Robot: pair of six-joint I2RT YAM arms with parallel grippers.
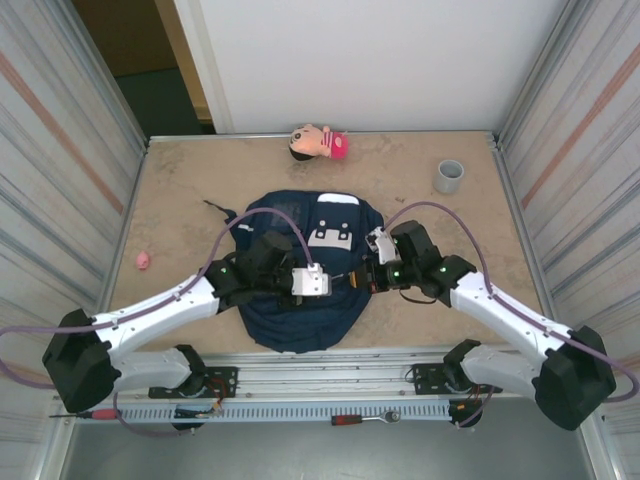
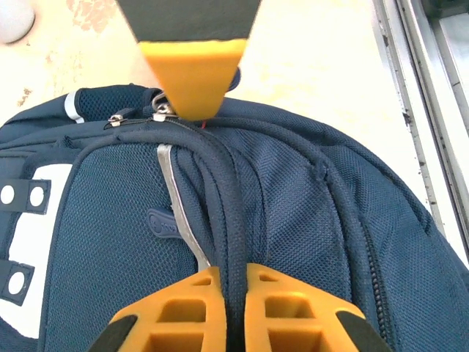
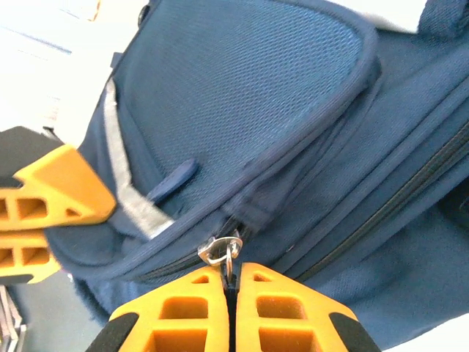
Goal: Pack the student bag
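Unzipping: likely the step in hand; student bag [image 1: 300, 300] lies flat on desk [image 1: 200, 180], zip closed.
Left pincer [image 2: 233, 293]: clamped on the bag's fabric ridge [image 2: 233, 220].
Right pincer [image 3: 231, 282]: pinched shut on zipper pull [image 3: 222, 249].
Next: brace left, draw pull along its track.

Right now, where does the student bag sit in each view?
Top external: student bag, middle of the table.
Left wrist: centre, a ridge pinched by the left gripper.
Right wrist: centre, zipper pull at the right gripper.
Shared landmark: grey reflective stripe, in both wrist views.
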